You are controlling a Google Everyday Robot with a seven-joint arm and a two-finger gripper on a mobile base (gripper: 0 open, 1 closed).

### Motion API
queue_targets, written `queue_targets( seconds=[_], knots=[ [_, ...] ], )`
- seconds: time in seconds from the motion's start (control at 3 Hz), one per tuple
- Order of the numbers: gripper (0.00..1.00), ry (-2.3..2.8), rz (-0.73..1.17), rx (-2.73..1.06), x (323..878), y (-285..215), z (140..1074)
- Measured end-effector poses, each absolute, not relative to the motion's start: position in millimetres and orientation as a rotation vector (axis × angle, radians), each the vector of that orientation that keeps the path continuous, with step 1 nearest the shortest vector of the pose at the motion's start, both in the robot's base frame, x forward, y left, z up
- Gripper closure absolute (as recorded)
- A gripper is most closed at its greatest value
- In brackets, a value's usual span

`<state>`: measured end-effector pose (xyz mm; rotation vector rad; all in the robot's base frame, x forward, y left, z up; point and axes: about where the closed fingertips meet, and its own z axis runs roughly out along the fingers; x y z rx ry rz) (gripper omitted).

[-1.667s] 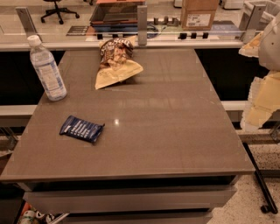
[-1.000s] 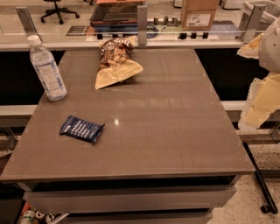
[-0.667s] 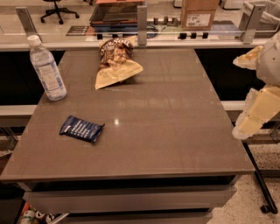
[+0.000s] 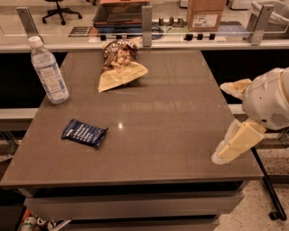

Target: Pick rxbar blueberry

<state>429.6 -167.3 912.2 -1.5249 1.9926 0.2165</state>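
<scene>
The rxbar blueberry [image 4: 84,132] is a small flat navy wrapper with white lettering, lying flat on the brown table [image 4: 171,117] at its front left. My gripper [image 4: 227,122] hangs over the table's right edge, far to the right of the bar. Its two cream fingers are spread apart, one [image 4: 235,87] higher and one [image 4: 235,145] lower, with nothing between them.
A clear water bottle [image 4: 48,72] stands upright at the table's left edge. A tan-and-brown snack bag [image 4: 119,63] lies at the back middle. Behind the table runs a counter with a cardboard box [image 4: 205,13] and a glass partition.
My gripper has moved left and down from beside the table to over its right edge. The bar, bottle and bag have not moved.
</scene>
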Motion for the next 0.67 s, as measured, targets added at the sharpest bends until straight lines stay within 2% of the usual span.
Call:
queue_targets(
  seconds=[0.67],
  knots=[
    [0.0, 1.873, 0.352, -1.415, 427.4, -103.2, 856.4]
  ],
)
